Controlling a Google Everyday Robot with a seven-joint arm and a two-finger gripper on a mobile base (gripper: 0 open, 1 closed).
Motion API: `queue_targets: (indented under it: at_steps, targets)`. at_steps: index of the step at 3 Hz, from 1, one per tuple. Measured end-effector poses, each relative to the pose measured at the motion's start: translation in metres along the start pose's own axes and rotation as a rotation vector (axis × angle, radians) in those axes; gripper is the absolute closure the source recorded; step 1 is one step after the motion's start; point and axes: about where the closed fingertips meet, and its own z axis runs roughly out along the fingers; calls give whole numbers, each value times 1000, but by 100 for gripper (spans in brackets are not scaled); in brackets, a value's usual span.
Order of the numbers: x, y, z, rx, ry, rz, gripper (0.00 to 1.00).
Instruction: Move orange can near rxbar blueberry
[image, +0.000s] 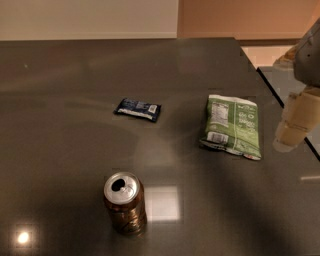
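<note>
Dark, glossy worktop (60, 100) fills the view, with a pale wall behind. At the right edge hangs the hand (292, 127), nothing visibly in it; whether it is open or closed I cannot tell. The orange can (125, 202) stands upright well to the hand's left and nearer the camera, apart from everything. The rxbar blueberry (137, 108) lies well left of the hand, beyond the can. A green bag (232, 125) lies just beside the hand.

The likely risks are that the reach brushes the bag, or that an off-centre touch tips the tall can. The can is brownish-orange with a silver top and a dark opening by the tab, so it might spill.
</note>
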Motion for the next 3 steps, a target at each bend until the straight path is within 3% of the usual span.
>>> queue_targets:
  at_steps: [1, 2, 3]
  targets:
    - [0, 0, 0, 0, 0, 0, 0]
    - [-19, 2, 4, -28, -51, -38, 0]
    - [-59, 16, 22, -101, -160, -122, 0]
